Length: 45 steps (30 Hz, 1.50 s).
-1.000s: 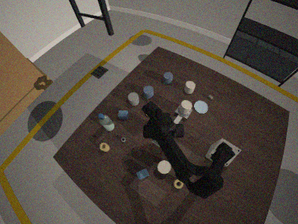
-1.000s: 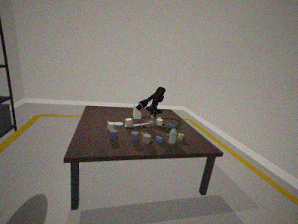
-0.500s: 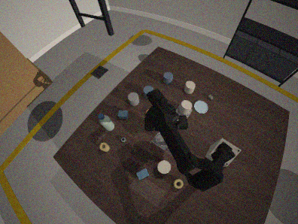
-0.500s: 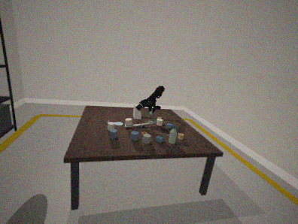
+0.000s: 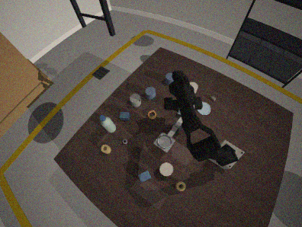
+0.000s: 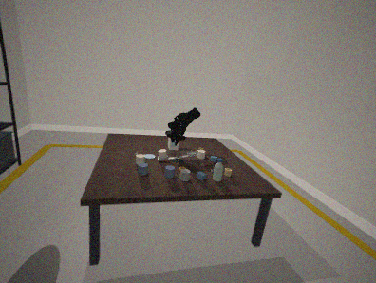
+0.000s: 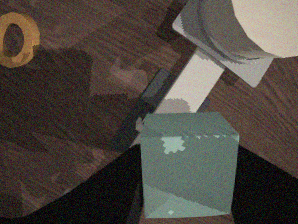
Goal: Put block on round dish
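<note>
My gripper [image 7: 185,153] [image 6: 176,142] is shut on a grey-green block [image 7: 190,172], above the balance beam [image 7: 192,85] [image 5: 175,127]. The emptied balance pan [image 5: 165,141] is at one end. The other pan [image 7: 256,75] bears a white cup [image 7: 272,25] [image 6: 162,154], which the arm hides in the top view. The lifted white cup [image 5: 166,169] [image 6: 201,154] stands on the table. The pale blue round dish [image 5: 204,109] [image 6: 150,156] lies beyond the cup-bearing end, with no cup above it; it is outside the wrist view.
Another pale cup [image 5: 194,87] [image 6: 141,159] stands near the dish. Blue cups [image 5: 150,92] [image 6: 143,169], a grey cup [image 5: 135,100], a bottle [image 5: 108,124] [image 6: 217,172], a blue block [image 5: 124,116] and several rings lie around the balance.
</note>
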{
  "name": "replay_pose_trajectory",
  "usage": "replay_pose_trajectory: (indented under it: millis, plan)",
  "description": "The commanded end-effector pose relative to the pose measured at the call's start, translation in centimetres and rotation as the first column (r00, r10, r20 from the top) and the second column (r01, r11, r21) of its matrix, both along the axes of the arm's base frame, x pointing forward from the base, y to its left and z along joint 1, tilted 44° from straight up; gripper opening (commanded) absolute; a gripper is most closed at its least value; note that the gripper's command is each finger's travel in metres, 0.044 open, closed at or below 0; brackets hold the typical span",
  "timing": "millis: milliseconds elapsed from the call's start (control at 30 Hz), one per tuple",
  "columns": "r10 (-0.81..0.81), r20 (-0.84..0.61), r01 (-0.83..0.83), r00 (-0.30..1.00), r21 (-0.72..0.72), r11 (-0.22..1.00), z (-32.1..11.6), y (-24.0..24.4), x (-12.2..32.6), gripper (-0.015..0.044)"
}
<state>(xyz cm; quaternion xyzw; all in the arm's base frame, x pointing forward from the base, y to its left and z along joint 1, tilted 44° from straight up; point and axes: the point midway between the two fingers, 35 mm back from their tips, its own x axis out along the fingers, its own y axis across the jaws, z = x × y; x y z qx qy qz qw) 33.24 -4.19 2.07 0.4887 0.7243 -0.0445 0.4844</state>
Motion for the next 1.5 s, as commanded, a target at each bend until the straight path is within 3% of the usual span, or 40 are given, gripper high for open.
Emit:
replay_pose_trajectory:
  millis: [0,700,1467]
  plan:
    - [-0.023,0.002,0.023,1.000,0.004,1.000,-2.9,-2.2,-0.4,0.0000]
    - [0.016,0.005,-0.016,1.000,0.021,1.000,-18.4,-9.7,-8.2,0.0000]
    - [0.019,0.006,-0.019,1.000,0.023,1.000,-22.0,-6.8,-8.8,0.0000]
